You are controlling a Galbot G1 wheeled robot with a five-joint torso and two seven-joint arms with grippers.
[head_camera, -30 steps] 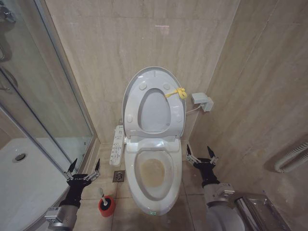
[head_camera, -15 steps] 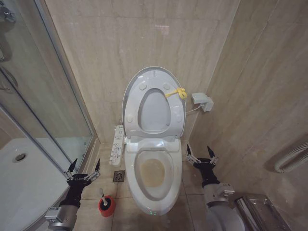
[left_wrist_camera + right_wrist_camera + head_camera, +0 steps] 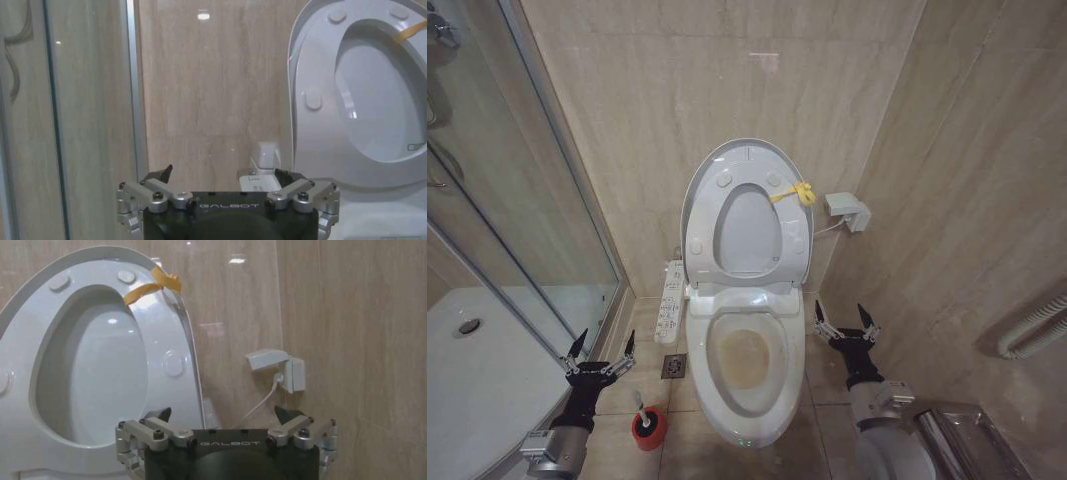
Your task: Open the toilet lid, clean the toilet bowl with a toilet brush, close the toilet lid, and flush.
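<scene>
Toilet lid [image 3: 745, 215] was seen raised against the wall behind the toilet bowl [image 3: 749, 365], its yellow ribbon [image 3: 795, 193] at the upper edge, the seat raised with it. The bowl's stained inside lay exposed, so opening was judged done and brushing not begun. The toilet brush [image 3: 646, 418] stood in its red holder on the floor, just beside the bowl and near the left end effector [image 3: 600, 352]. A poor grasp of the thin handle could be expected to tip the light holder or drop the brush. The left end effector was held low with fingers spread apart and empty. The right end effector [image 3: 845, 322] was held likewise beside the bowl, fingers apart.
</scene>
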